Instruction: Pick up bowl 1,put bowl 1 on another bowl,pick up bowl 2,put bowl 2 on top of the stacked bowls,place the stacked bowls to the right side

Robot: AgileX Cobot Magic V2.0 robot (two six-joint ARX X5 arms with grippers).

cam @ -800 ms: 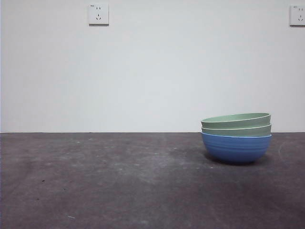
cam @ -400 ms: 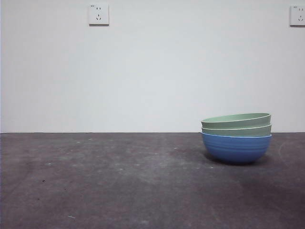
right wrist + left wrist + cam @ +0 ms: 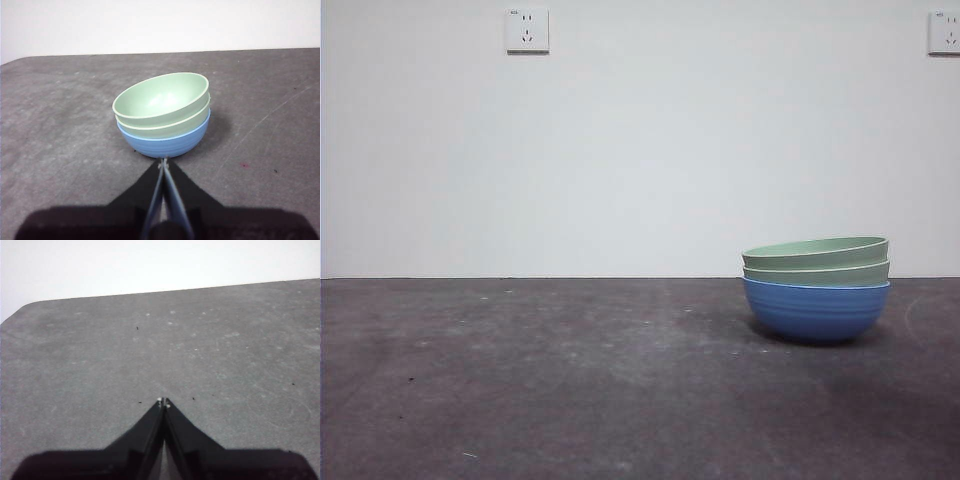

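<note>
The stacked bowls stand on the dark table, well to the right of the wall socket: a blue bowl at the bottom with two pale green bowls nested in it, their rims showing and slightly tilted. The right gripper is drawn back well short of the stack, its jaws pressed together and empty. The left gripper, likewise closed tight, is over bare table away from the stack.
</note>
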